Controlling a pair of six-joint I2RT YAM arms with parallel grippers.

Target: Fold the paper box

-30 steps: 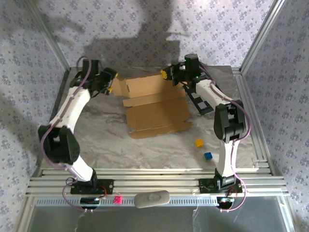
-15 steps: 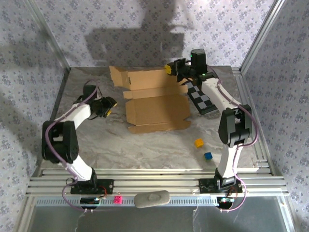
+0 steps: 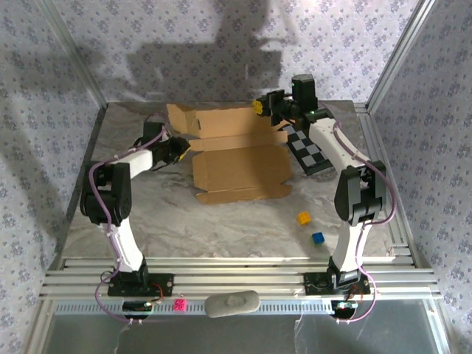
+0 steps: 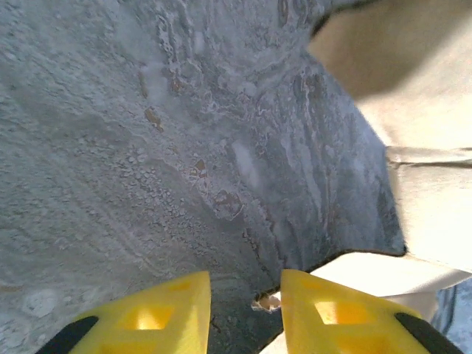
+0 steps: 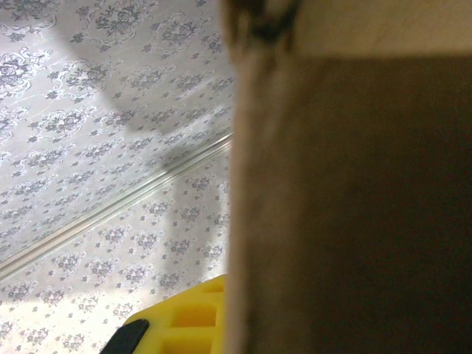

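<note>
A: Box where?
B: The paper box (image 3: 240, 168) sits far-centre on the table (image 3: 221, 221), base flat, rear panel tilted up.
A: Right side?
B: The right gripper (image 3: 259, 108) is clamped on that panel's far right corner.
A: Left?
B: The left gripper (image 3: 180, 150) is low at the box's left edge, jaws slightly apart, cardboard edge just beside one finger (image 4: 346, 317).

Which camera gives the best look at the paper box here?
Top external: the whole paper box shows, rear panel raised. Left wrist catches one edge of it; right wrist, a blurred close-up panel.
</note>
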